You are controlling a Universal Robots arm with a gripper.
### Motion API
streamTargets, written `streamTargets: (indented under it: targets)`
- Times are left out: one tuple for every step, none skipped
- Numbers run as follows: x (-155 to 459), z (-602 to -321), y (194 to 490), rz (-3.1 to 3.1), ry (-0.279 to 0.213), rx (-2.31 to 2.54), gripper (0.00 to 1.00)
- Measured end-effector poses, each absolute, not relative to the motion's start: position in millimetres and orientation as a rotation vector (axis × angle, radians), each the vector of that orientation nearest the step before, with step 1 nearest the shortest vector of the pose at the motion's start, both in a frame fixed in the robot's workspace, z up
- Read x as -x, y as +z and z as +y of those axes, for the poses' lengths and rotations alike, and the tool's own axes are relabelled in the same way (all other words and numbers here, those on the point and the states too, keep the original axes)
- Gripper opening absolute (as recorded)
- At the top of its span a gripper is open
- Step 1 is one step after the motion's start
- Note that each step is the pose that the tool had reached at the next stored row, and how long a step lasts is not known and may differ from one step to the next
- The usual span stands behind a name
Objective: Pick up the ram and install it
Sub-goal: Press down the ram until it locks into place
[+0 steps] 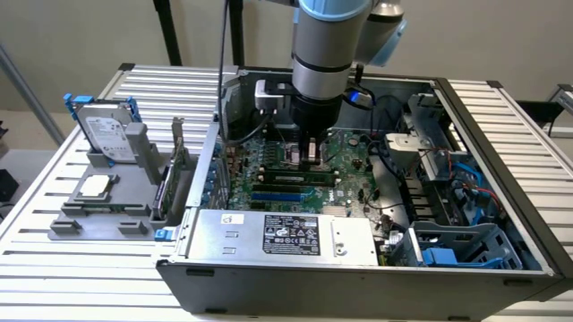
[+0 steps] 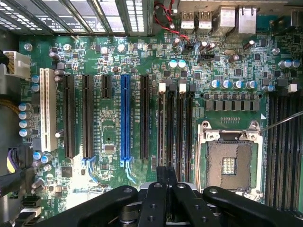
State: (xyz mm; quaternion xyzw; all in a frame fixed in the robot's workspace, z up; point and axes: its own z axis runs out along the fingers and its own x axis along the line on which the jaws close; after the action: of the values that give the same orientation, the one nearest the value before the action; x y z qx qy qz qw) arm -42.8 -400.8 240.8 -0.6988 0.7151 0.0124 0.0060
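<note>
Exterior view puts the ram [image 1: 300, 177] inside the computer case [image 1: 358, 288], a slim green stick lying along the memory slots [image 2: 163, 127] of the motherboard [image 2: 109, 127], just on the near side of my gripper [image 1: 310, 157]. I hang straight down over those slots, low in the case. My gripper [image 2: 165, 189] is shut and gripping nothing. I judge the installing step to be in hand, with the stick at or in its slot, though I cannot see whether it is fully seated. Seating calls for the stick to be square along the slot and the push to be straight down. Beside the slots the processor socket [image 2: 229, 163] sits empty. At the near end of the case lies the power supply [image 1: 286, 235]. On the table to the left, well apart, a grey holder [image 1: 98, 215] carries a hard drive [image 1: 103, 131] standing on edge, a square processor chip [image 1: 96, 188] and an upright expansion card [image 1: 174, 161].
</note>
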Motion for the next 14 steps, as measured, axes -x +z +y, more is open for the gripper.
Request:
streamTargets:
  targets:
    - [43.1, -400.8, 239.0, 2.238, 0.039, 2.187, 0.11]
    - [43.4, -400.8, 237.2, 2.238, 0.039, 2.187, 0.11]
    - [43.7, -400.8, 235.4, 2.238, 0.039, 2.187, 0.11]
    - [44.0, -400.8, 233.6, 2.238, 0.039, 2.187, 0.11]
    - [44.2, -400.8, 231.8, 2.238, 0.038, 2.187, 0.11]
    - [44.4, -400.9, 230.2, 2.239, 0.038, 2.188, 0.11]
    - [44.5, -401.0, 228.8, 2.239, 0.037, 2.189, 0.11]
    - [44.7, -401.0, 226.8, 2.239, 0.037, 2.189, 0.11]
    - [44.9, -401.0, 225.1, 2.239, 0.037, 2.189, 0.11]
    - [45.1, -401.0, 223.9, 2.24, 0.037, 2.189, 0.11]
    - [45.1, -400.9, 223.7, 2.239, 0.037, 2.188, 0.11]
    - [45.2, -401.0, 224.8, 2.239, 0.039, 2.188, 0.11]
    - [45.2, -400.7, 226.8, 2.237, 0.042, 2.186, 0.11]
    - [45.3, -400.6, 230.1, 2.236, 0.045, 2.184, 0.11]
